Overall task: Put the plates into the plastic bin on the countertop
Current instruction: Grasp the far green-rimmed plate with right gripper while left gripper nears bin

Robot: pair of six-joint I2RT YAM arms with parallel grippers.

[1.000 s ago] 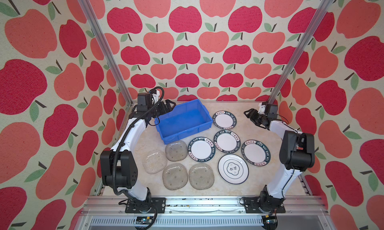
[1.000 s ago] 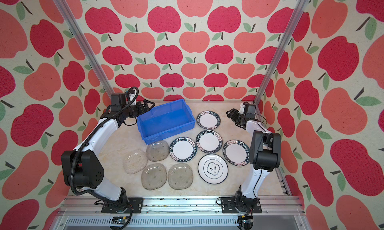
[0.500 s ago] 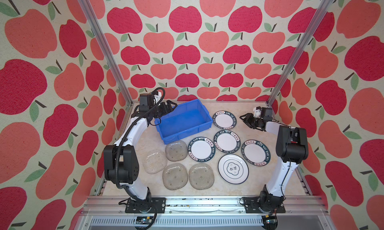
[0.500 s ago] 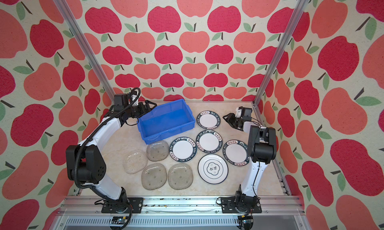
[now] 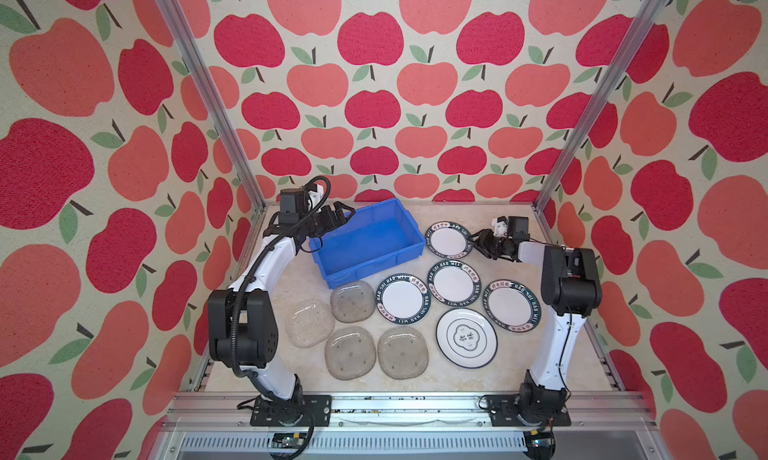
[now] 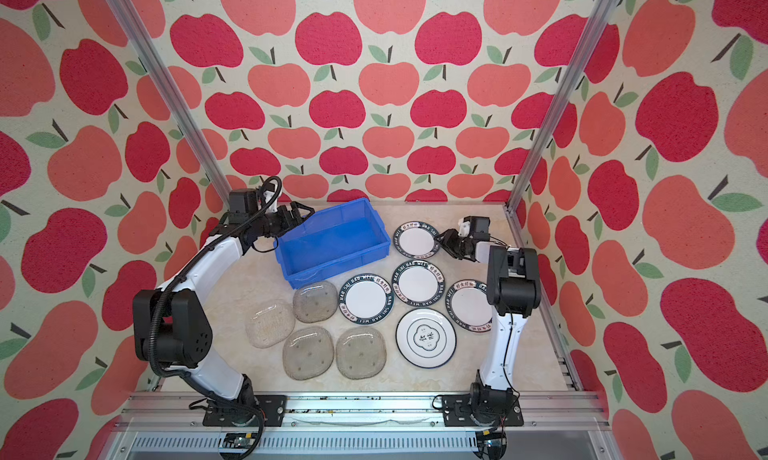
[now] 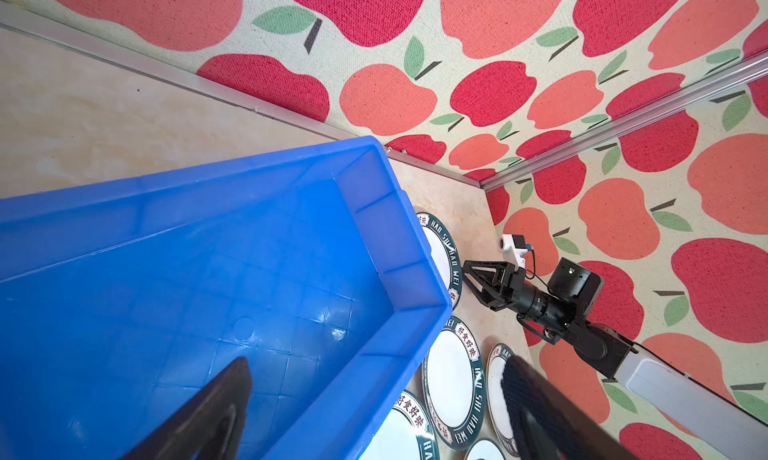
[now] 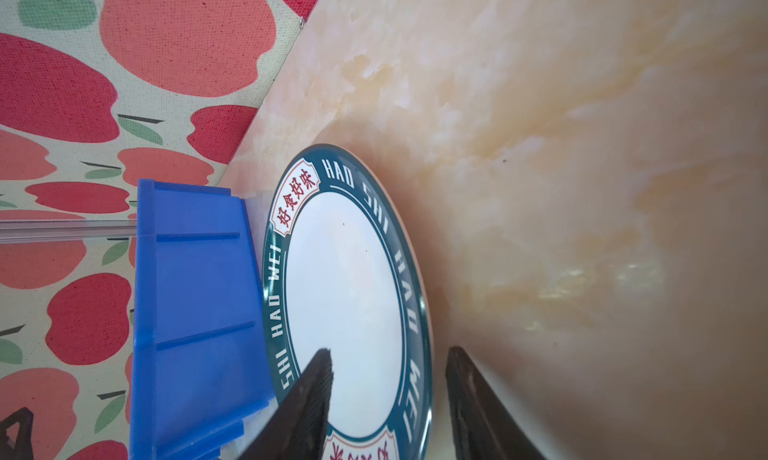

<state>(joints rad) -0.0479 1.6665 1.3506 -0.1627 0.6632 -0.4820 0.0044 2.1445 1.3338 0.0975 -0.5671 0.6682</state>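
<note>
Clock: read in the top views, twelve at the far edge of the countertop [image 5: 457,381].
Plastic bin: the plastic bin [image 5: 374,265] sits at about eleven o'clock. Its blue floor is bare in both top views and in the left wrist view.
Done: nothing yet, by my reading; no plate is inside.
Left to do: all nine plates lie flat on the countertop.
Lettered plates: the far lettered plate [image 5: 449,240] lies at one o'clock, just beside the bin's short wall. Three more lettered plates [image 5: 453,282] spread from the centre toward three o'clock.
Emblem plate: the emblem plate [image 5: 466,338] lies at about five o'clock.
Glass plates: four glass plates [image 5: 350,353] cluster at seven o'clock.
Right gripper: the right gripper [image 8: 390,351] is at the far lettered plate's three o'clock edge. Its jaws are part-way apart and straddle the rim, one finger over the white face. Daylight shows beside the other finger, so nothing is held.
Left gripper: the left gripper [image 5: 344,213] is spread wide and empty over the bin's nine o'clock end.
Step in hand: probably the first pick, with the grip not yet made.
</note>
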